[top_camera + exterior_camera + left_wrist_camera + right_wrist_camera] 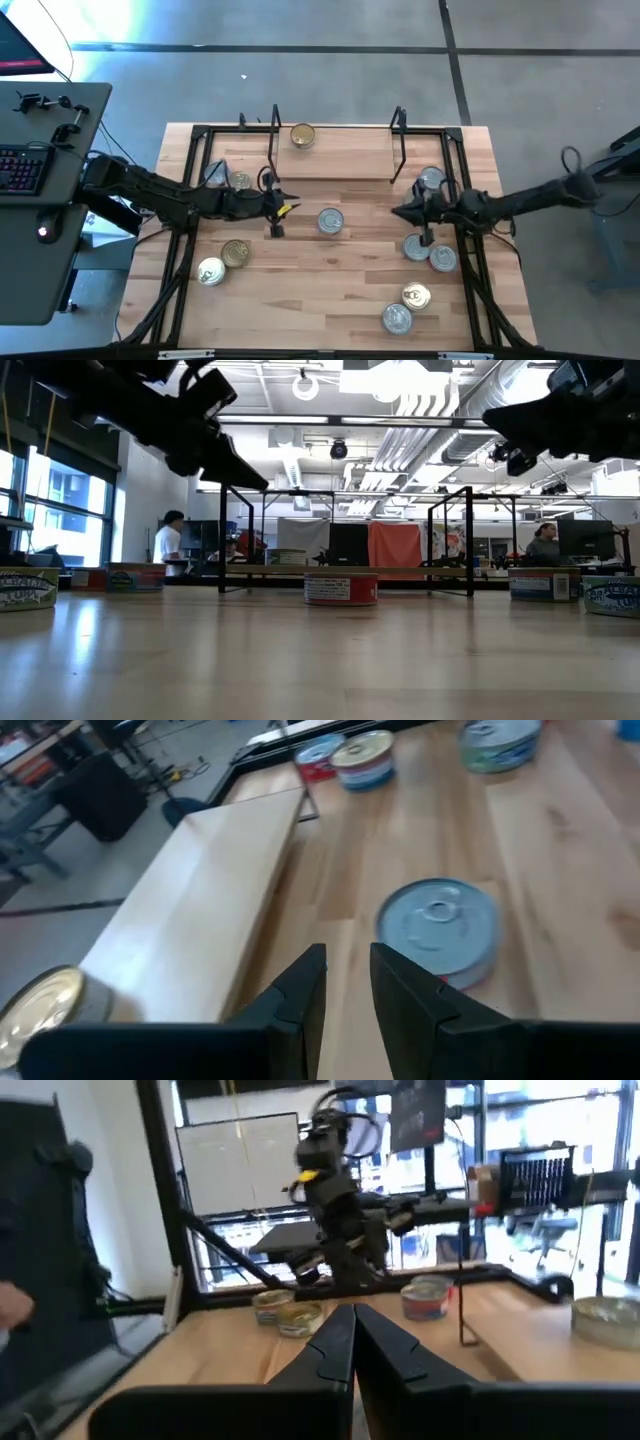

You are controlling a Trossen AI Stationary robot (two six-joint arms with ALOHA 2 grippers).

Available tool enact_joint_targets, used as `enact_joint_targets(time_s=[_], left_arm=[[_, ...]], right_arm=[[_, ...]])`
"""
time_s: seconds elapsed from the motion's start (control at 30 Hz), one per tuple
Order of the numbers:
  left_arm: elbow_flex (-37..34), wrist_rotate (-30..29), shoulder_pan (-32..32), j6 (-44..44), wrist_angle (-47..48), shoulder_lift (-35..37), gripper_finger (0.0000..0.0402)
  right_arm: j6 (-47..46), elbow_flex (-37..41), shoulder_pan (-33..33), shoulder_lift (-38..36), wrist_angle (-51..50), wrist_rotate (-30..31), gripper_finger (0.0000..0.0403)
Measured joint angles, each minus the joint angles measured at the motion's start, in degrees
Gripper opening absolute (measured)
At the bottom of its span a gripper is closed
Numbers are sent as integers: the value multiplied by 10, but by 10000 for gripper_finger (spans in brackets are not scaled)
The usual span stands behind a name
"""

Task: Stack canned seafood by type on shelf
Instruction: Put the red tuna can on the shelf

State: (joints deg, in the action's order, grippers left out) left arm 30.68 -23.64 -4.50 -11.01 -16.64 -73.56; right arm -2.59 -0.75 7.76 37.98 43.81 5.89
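Observation:
The shelf (pixel 335 150) stands at the table's far middle, a light board between thin black rods. One gold-lidded can (pixel 302 135) sits on its board. My left gripper (pixel 285 208) hovers above the table in front of the shelf, its fingers (pixel 305 995) a little apart with nothing between them. A silver-lidded can (pixel 440 928) with a red label stands on the table just beyond them, toward the right. My right gripper (pixel 397 212) hangs in the air right of that can (pixel 330 221), shut and holding nothing (pixel 352 1320).
Several cans stand loose on the table: two near the left rail (pixel 240 181), two at the near left (pixel 236 253), two by the right rail (pixel 431 180), several at the near right (pixel 416 247). A black frame (pixel 190 200) rims the tabletop. People show in the room behind (pixel 168 545).

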Motion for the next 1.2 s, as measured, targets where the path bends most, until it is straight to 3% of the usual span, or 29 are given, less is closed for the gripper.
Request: enact_joint_targets(time_s=[0.2,0.37,0.5,0.67,0.83,1.07,1.2], left_arm=[[0,0,25,4,-1,0,72],[0,1,24,9,-3,0,72],[0,32,13,18,6,0,72],[1,243,-7,33,17,-14,72],[1,322,-33,49,-4,-94,71],[1,313,-28,40,-169,-236,71],[9,274,0,26,-206,-281,71]], right_arm=[[14,-82,8,239,54,1,26],[17,-179,-8,386,11,1,92],[78,-283,-31,443,-195,0,156],[106,-415,-69,501,-482,1,207],[134,-481,-98,582,-540,-1,216],[117,-556,-119,661,-559,-8,196],[118,-591,-105,671,-564,-64,182]])
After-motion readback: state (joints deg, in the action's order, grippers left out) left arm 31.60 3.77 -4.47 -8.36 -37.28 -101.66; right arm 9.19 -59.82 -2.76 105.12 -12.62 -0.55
